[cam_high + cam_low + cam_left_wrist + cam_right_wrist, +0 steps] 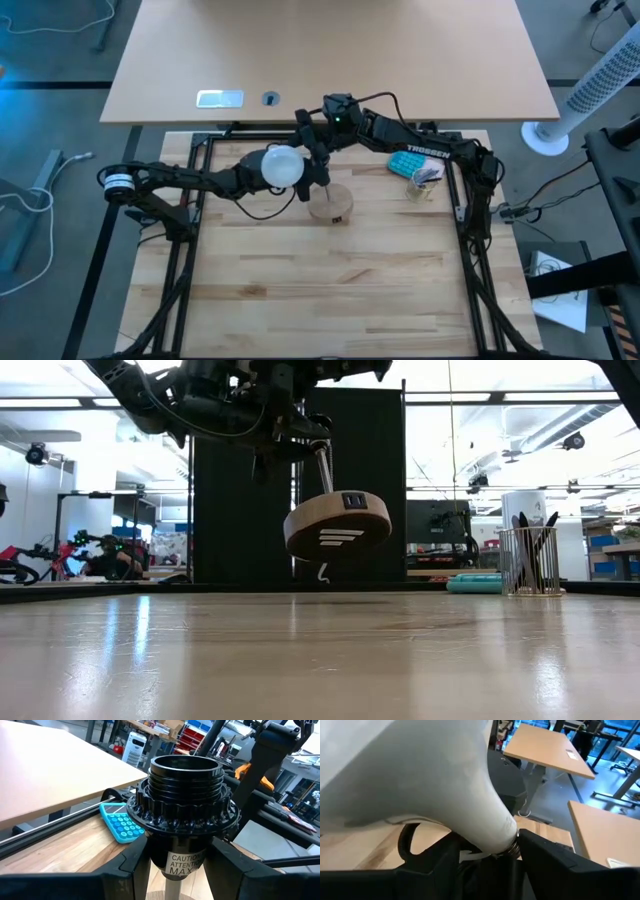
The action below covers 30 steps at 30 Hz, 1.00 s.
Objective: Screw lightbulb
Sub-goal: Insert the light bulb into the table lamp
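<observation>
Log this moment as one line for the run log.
left gripper: jaws shut on black socket, wooden disc lifted | right gripper: jaws shut on lightbulb neck | status: socket empty

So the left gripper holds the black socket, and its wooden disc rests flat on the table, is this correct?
Not quite. The left gripper does hold the black socket, but the wooden disc is not resting flat: it hangs tilted in the air, clear of the table. The low view shows it.

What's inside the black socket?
No bulb in its open mouth: the socket shows only a dark rim. Its floor is hidden by the wall. The lightbulb sits in the right end effector.
</observation>
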Motion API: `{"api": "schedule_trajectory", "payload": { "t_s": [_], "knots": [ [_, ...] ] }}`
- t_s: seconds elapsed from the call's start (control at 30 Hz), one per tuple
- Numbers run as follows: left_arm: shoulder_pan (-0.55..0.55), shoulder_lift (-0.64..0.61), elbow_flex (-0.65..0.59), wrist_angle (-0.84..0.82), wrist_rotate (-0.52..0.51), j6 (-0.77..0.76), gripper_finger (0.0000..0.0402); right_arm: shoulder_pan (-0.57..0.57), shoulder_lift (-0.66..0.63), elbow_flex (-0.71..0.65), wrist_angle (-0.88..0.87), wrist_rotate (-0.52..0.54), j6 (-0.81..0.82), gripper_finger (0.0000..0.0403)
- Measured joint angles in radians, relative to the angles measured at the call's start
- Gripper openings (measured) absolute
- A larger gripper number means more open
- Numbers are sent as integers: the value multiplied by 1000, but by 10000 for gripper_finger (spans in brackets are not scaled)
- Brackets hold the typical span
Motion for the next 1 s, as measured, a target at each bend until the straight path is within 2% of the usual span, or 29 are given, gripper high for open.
{"api": "schedule_trajectory", "payload": {
  "t_s": [0.53, 0.83, 1.0],
  "knots": [
    [0, 24, -1, 19, 2, -8, 143, 0, 0, -1, 3, -40, -45, 220],
    [0, 24, -1, 37, 2, -7, 143, 0, 0, -1, 24, -55, -39, 209],
    [-1, 24, -1, 36, 6, -3, 143, 0, 0, -3, 24, -56, -30, 219]
  ]
}}
